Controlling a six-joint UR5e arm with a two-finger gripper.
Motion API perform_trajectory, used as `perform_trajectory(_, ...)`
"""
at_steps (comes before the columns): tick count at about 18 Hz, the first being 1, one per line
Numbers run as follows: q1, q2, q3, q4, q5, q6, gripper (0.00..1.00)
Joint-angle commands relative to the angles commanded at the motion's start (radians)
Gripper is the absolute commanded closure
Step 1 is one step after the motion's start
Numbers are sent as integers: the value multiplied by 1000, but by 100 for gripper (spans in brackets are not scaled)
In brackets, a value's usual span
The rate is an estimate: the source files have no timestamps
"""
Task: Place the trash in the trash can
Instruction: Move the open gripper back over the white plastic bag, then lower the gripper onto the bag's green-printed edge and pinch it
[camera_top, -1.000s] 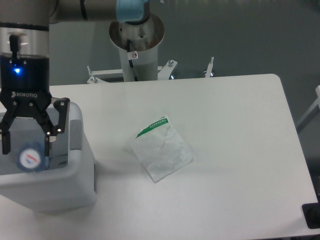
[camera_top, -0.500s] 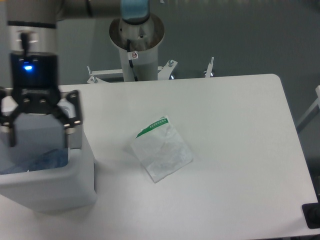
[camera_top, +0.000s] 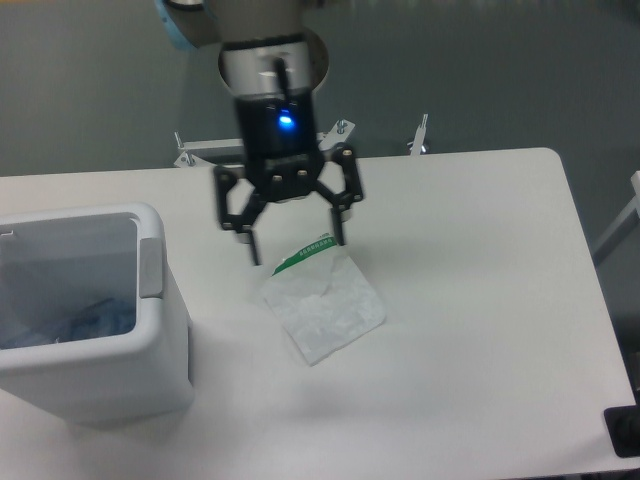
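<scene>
tool (camera_top: 297, 240) spread wide, above bag (camera_top: 325, 305)

A white surface (camera_top: 480, 300) with rounded corners is seen. A white boxy trash can (camera_top: 150, 350) is set on it at the left edge, and a flat translucent plastic bag (camera_top: 322, 305) with a green-and-white strip is laid near the middle, apart from the can
</scene>
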Motion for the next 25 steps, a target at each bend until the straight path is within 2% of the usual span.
perform_trajectory(2,14,3,-63,-2,0,158,0)
perform_trajectory(6,17,0,-150,-9,6,364,0)
perform_trajectory(9,15,0,-219,-9,86,532,0)
perform_trajectory(11,11,3,-262,-8,98,635,0)
perform_trajectory(15,-9,-1,-339,-8,251,807,0)
perform_trajectory(16,-9,-3,-368,-5,273,835,0)
perform_trajectory(20,-18,-21,-394,-5,284,840,0)
perform_trajectory(25,-35,-89,-388,2,287,838,0)
